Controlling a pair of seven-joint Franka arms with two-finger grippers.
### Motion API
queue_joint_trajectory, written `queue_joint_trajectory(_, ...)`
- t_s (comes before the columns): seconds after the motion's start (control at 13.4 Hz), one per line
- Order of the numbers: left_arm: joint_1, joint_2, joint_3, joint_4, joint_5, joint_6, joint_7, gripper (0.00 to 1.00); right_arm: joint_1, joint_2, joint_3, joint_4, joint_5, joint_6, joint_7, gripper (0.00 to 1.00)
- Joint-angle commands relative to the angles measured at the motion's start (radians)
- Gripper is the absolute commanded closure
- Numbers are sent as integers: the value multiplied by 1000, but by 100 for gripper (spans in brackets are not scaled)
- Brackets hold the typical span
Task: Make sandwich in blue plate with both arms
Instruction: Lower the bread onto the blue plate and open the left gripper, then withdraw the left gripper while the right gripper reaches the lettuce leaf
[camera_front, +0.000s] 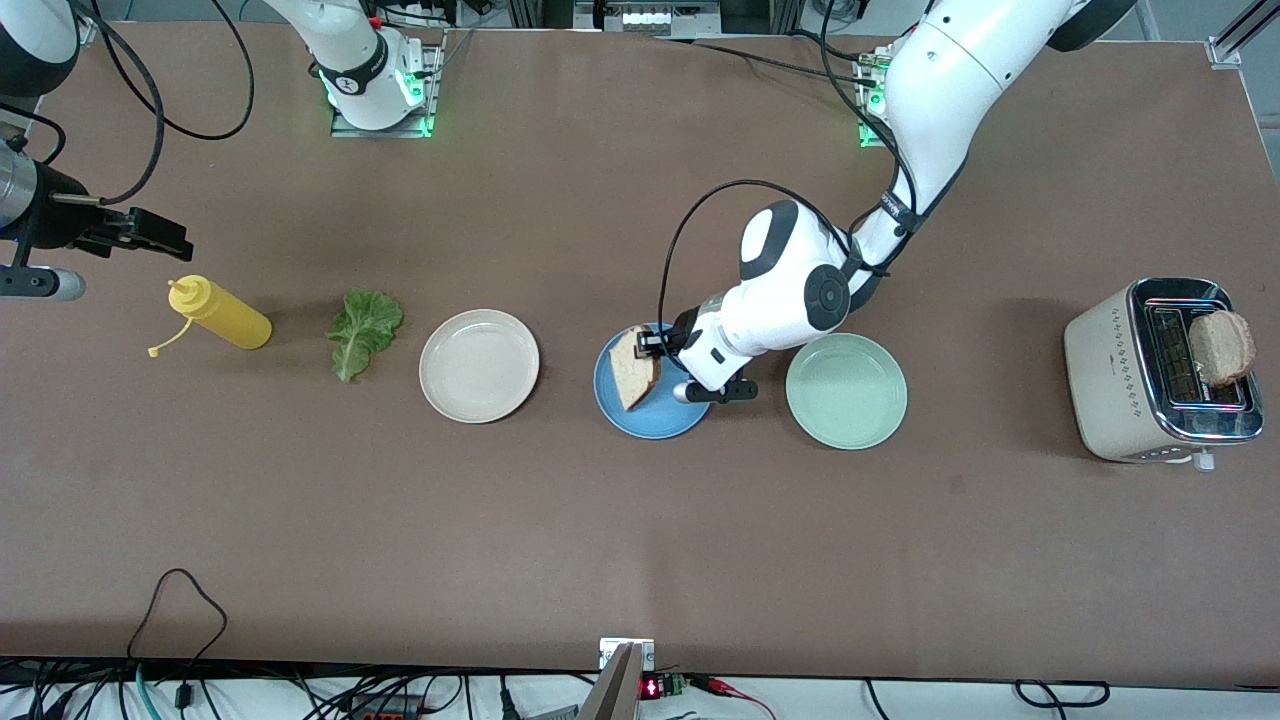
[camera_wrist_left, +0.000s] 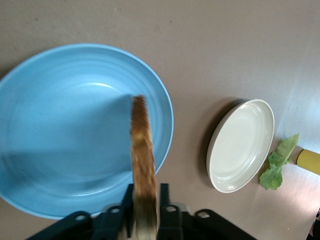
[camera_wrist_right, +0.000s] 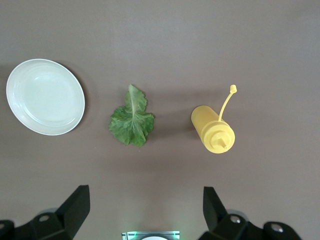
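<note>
plates 3 (camera_front: 650, 418) | bread slices 2 (camera_front: 634, 368) | lettuce leaf 1 (camera_front: 362, 328)

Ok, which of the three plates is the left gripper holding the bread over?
The blue plate, the middle one: the left gripper holds a bread slice on edge above it. The cream plate and green plate lie bare.

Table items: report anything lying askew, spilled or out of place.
The lettuce leaf lies on the bare table, on no plate. The yellow squeeze bottle's cap dangles off by its tether. A bread slice sits tilted in the toaster.
</note>
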Motion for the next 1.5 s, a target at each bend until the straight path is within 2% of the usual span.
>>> queue_joint_trajectory(0.0, 24, -5, 2, 2, -23, -7, 10, 0, 2, -4, -1, -6, -8, -1, 1, 0)
queue_joint_trajectory(0.22, 60, -29, 2, -27, -20, -17, 9, 0, 3, -2, -1, -6, -8, -1, -4, 0)
queue_joint_trajectory(0.6, 214, -164, 12, -30, 8, -286, 48, 0, 44, 38, 1, -6, -8, -1, -12, 0)
queue_joint_trajectory(0.9, 320, -232, 11, -21, 260, -384, 67, 0, 69, 80, -1, -9, -12, -8, 8, 0)
queue_joint_trajectory(1.12, 401, -298, 6, -12, 450, -493, 97, 0, 80, 154, -1, -14, -13, 40, 13, 0)
queue_joint_trajectory(1.27, 448, -339, 14, 19, 505, -577, 178, 0, 81, 170, -1, -83, -15, 141, 15, 0)
queue_joint_trajectory(1.42, 485, -348, 14, 97, 529, -669, 211, 0, 81, 151, -1, -225, -16, 327, 13, 0)
